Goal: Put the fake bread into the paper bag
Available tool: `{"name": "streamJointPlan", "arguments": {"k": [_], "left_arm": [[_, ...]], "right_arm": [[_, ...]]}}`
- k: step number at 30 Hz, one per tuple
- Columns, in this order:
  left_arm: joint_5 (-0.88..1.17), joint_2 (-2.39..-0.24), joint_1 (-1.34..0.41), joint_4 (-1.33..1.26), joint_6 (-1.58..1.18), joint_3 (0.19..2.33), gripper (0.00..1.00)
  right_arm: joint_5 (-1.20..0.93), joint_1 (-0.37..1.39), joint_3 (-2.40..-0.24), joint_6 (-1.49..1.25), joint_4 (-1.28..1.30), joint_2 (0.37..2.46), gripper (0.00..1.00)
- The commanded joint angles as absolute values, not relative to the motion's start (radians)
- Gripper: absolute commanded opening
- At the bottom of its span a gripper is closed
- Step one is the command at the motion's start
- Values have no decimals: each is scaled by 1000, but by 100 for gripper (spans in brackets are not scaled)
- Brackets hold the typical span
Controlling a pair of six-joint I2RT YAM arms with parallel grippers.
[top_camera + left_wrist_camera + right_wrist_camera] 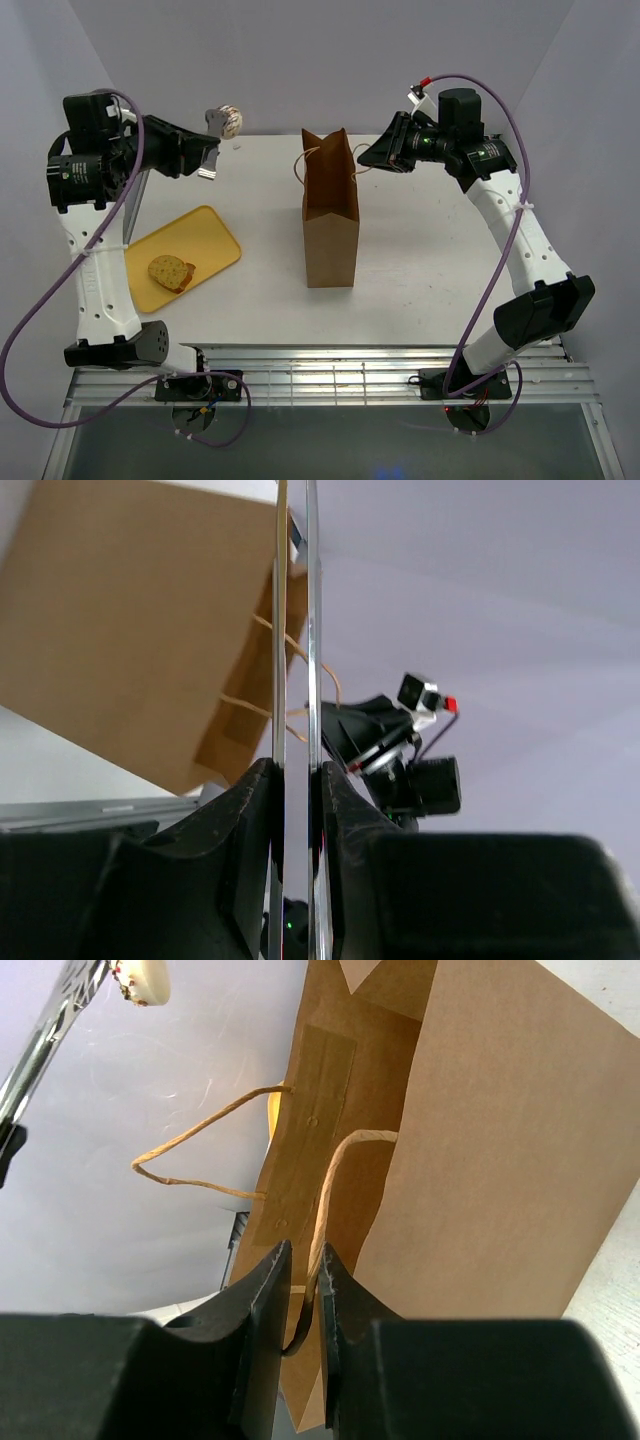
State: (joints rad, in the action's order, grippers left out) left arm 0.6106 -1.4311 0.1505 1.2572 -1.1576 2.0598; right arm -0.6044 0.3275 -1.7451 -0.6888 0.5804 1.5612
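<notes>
Brown kraft paper bag (330,220) is shown from above, standing upright with its mouth open on a white counter (440,260). Well to the left of the bag a flat yellow tray (215,238) is laid, and a thick slice of fake bread (170,272) with a darker crust rests on it. Left of the bag's mouth and raised off the counter, the left tool (222,130) is closed on thin metal tongs, which pinch a round bun (231,121) at their tips. At the bag's right rim the right tool (362,157) is closed on a handle (330,1185), the twisted cord being nipped between two black fingers.

A small round label (72,170) on the left arm is too small to be read.

The slice is shown in the overhead view only. In the left wrist view the metal tongs run out of the top of the picture and the bun is not seen; the bag's side and the right arm (400,765) are shown beyond them. Only the right wrist view shows a paper reinforcing strip (315,1130) on the bag's wall, a second handle (137,1167) hanging free, and the bun as a pale edge in the upper left corner.
</notes>
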Motion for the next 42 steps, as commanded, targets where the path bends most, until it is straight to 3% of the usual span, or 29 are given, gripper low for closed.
{"name": "streamJointPlan", "arguments": {"k": [1, 15, 22, 35, 42], "left_arm": [[580, -1460, 28, 1213, -1301, 2158, 0], [305, -1499, -534, 1094, -1539, 2289, 0], [272, -1488, -598, 1085, -1548, 2283, 0], [236, -1312, -640, 1063, -1582, 2005, 0], [248, -1281, -640, 1045, -1588, 1939, 13]], "right_arm": [[-597, 325, -1805, -663, 583, 1565, 23], [-589, 324, -1850, -649, 614, 1588, 23], [-578, 324, -1852, -644, 620, 1588, 23], [-560, 324, -1850, -640, 626, 1589, 23], [-558, 324, -1852, -640, 629, 1592, 23]]}}
